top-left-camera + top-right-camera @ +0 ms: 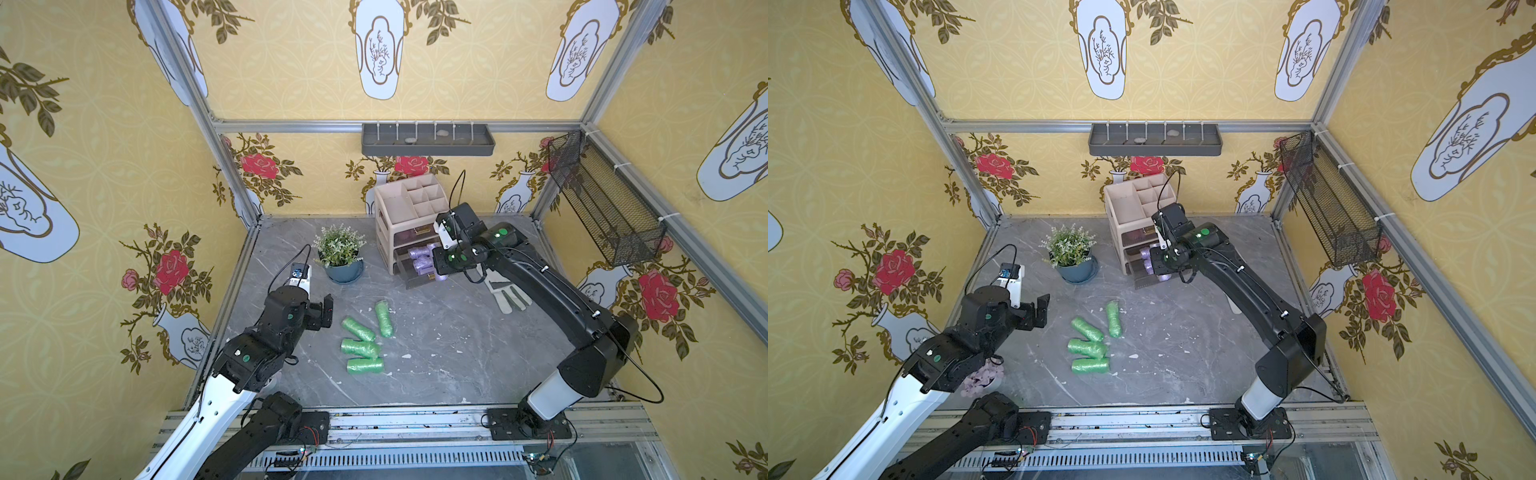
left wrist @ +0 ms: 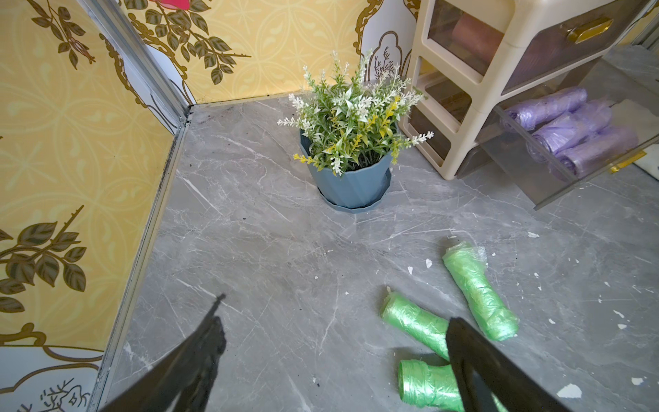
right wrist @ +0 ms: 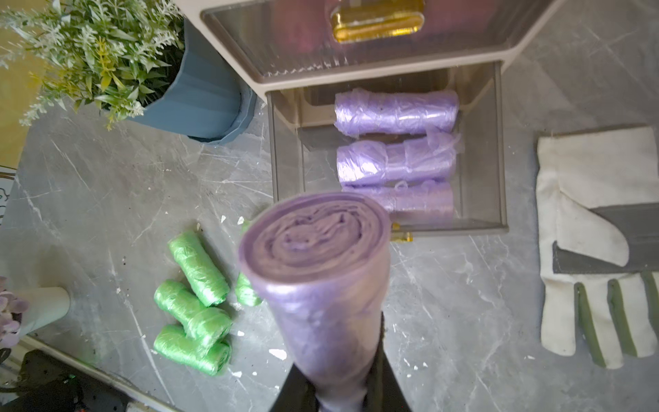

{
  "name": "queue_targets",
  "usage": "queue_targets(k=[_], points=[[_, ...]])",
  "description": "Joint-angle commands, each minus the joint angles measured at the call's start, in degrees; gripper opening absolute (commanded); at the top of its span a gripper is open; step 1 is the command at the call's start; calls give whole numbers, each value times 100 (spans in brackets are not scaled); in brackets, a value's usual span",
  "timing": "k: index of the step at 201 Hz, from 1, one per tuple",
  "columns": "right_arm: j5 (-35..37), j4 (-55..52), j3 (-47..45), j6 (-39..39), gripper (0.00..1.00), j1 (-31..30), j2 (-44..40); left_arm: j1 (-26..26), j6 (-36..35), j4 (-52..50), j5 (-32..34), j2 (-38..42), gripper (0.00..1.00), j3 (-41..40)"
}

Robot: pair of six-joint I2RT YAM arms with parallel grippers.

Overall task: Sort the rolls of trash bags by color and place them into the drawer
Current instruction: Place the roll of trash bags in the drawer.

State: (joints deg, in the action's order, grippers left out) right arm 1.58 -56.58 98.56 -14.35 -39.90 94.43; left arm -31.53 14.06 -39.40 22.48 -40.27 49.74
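Against the desk's (image 1: 436, 374) far edge: beige drawer unit (image 1: 409, 208), one drawer (image 3: 478, 149) out, three lilac rolls (image 3: 396, 160) inside. Potted plant (image 1: 340, 257) beside it; glove (image 3: 588, 232) whole in no view. Right gripper (image 1: 439, 266) clamps a fourth lilac roll (image 3: 321, 271) over drawer's front. Left gripper (image 2: 335, 321) gapes empty beside four green rolls (image 1: 360, 348) mid-desk.

Walls (image 1: 291, 75) papered yellow, printed with roses and vases; aluminium frame (image 1: 291, 126) at edges. Desk (image 1: 436, 374) surfaced in grey marble. Grey shelf (image 1: 428, 148), black mesh basket (image 1: 602, 208) mounted on walls.
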Motion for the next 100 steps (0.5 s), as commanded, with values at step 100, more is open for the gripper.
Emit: queue_targets(k=[100], points=[[123,792,657,427,19,-154,1313,112,22,90,-189,72,98,-8]])
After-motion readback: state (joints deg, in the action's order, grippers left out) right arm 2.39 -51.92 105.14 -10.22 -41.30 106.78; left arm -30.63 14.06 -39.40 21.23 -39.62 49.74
